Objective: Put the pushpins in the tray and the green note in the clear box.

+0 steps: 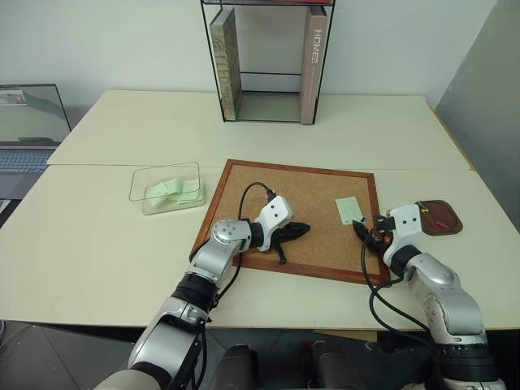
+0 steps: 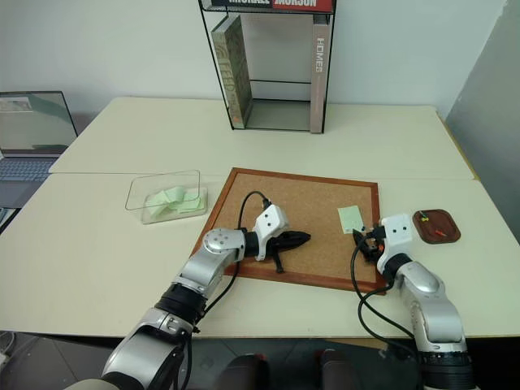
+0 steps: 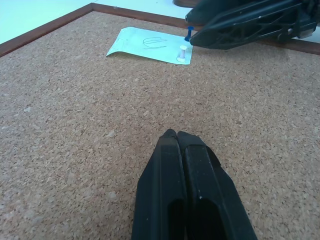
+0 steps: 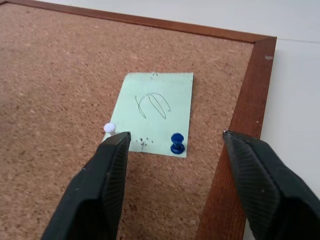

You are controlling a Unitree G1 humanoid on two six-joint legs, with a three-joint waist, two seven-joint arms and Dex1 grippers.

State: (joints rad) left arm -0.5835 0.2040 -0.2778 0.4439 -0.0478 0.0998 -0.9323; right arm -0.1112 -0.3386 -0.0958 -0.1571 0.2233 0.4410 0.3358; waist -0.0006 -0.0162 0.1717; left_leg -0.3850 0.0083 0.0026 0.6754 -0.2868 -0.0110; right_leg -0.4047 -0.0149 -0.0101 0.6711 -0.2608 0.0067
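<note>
The green note (image 4: 159,112) lies flat near the right edge of the corkboard (image 1: 309,199), held by a blue pushpin (image 4: 177,142) and a white pushpin (image 4: 109,129) at its near corners. My right gripper (image 4: 175,136) is open just short of the note's near edge, with the blue pin standing in the gap between its fingers and untouched. My left gripper (image 3: 175,134) is shut and empty, resting low over the bare cork in the middle of the board. The tray (image 2: 451,221) sits right of the board with red and yellow-green pins in it. The clear box (image 1: 166,188) stands left of the board.
Several crumpled green notes lie in the clear box. A black wire book stand (image 1: 268,61) with books rises at the back of the table. A laptop (image 1: 28,130) sits at the far left. The corkboard's raised wooden frame (image 4: 250,95) runs beside my right finger.
</note>
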